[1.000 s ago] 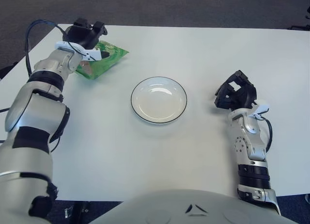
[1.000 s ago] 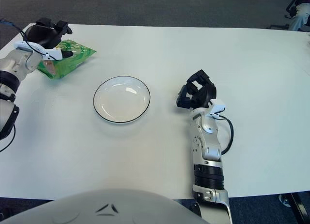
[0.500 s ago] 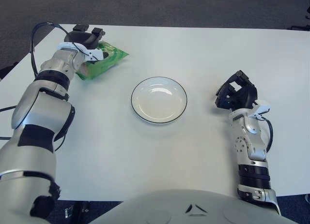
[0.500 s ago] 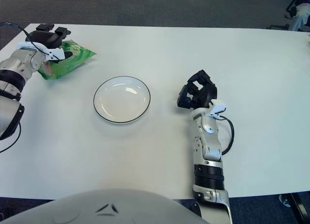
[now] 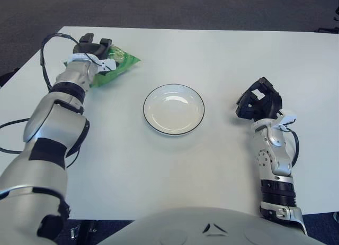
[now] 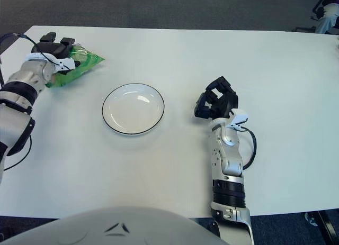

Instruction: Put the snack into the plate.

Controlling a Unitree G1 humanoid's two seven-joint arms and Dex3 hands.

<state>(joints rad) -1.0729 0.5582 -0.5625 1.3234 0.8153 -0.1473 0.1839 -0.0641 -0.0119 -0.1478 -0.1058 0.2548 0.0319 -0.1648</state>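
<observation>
Left eye view: a green crinkled plastic snack bag (image 5: 115, 69) lies on the white table (image 5: 212, 54) in the upper left of the frame. The black-fingered left hand (image 5: 94, 48) sits on the bag's upper left part, fingers curled down over it, though whether they actually pinch the packet cannot be told. Any print on the bag is too small to read. A round white plate with a thin dark rim (image 5: 174, 109) stands empty at the centre of the frame, well apart from the bag. At centre right the right hand (image 5: 258, 104) rests on the table, its black fingers curled inward and holding nothing.

Right eye view: the same snack bag (image 6: 82, 65) shows at the upper left edge with the left hand (image 6: 55, 48) over its left end. The plate (image 6: 133, 108) lies left of centre and the right hand (image 6: 217, 103), loosely closed, is just right of centre, apart from the plate
</observation>
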